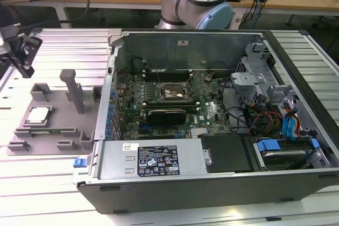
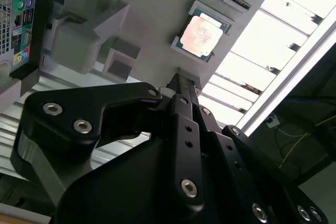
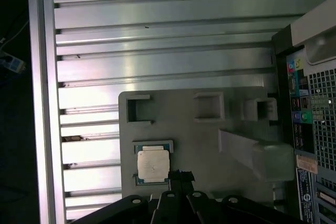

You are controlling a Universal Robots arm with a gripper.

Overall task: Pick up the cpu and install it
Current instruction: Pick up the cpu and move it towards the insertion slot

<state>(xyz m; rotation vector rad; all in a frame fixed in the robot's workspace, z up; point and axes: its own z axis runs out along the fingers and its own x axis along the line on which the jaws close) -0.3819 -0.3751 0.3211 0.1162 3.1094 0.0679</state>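
Observation:
The cpu (image 1: 39, 115) is a small square chip with a silvery-white top. It lies flat in a recess of a grey fixture plate (image 1: 55, 123) at the exterior view's left, beside the open computer case. In both wrist views the cpu (image 2: 202, 36) (image 3: 153, 165) lies free and uncovered. My black gripper (image 1: 26, 70) hangs above the far left corner of the fixture, apart from the chip. Its fingertips (image 2: 177, 80) (image 3: 181, 174) are drawn together with nothing between them. The black-framed socket (image 1: 172, 92) sits on the motherboard inside the case.
The open case (image 1: 212, 120) holds the motherboard, cables, a grey power supply (image 1: 153, 158) and drive bays with blue tabs (image 1: 288, 125). Upright grey posts (image 1: 74, 89) rise from the fixture. The ribbed aluminium table (image 1: 53, 183) runs under everything. A workbench stands behind.

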